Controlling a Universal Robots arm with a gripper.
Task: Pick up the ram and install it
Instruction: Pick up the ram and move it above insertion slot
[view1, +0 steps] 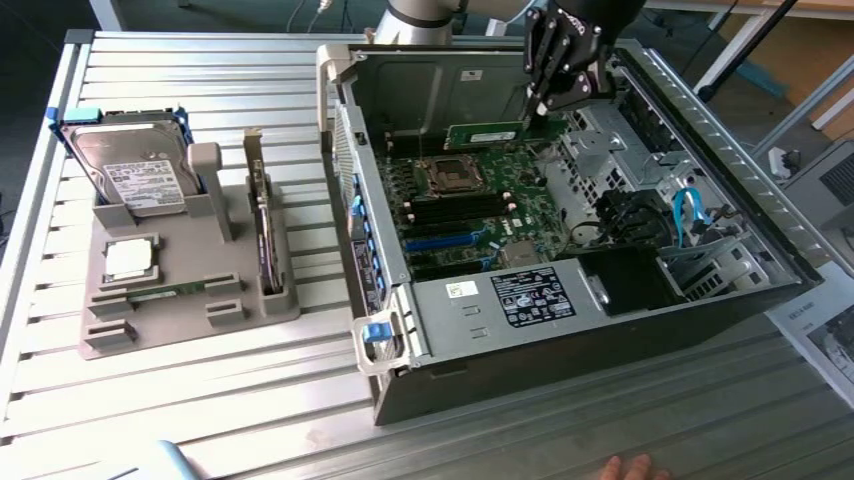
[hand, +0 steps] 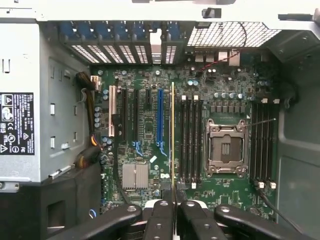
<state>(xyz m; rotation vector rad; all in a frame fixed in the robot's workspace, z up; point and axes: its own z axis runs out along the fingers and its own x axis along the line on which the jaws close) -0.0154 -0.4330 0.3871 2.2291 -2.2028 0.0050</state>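
My gripper (view1: 542, 110) hangs inside the open computer case (view1: 747, 215), shut on the ram (view1: 483, 133), a flat green stick sticking out sideways from the fingers above the motherboard (view1: 467, 215). In the wrist view the ram (hand: 173, 135) appears edge-on as a thin line running from between the black fingers (hand: 160, 220) of the gripper (hand: 173, 202). It lines up close beside the black memory slots (hand: 191, 140) next to the processor socket (hand: 226, 148), held above the board and not seated in a slot.
On the slatted table a grey holder (view1: 174, 300) carries a hard drive (view1: 130, 170), a square silver processor chip (view1: 130, 259) and an upright card (view1: 271, 240). The power supply (view1: 534, 297) fills the case's near end. A person's fingers (view1: 634, 467) show at the front edge.
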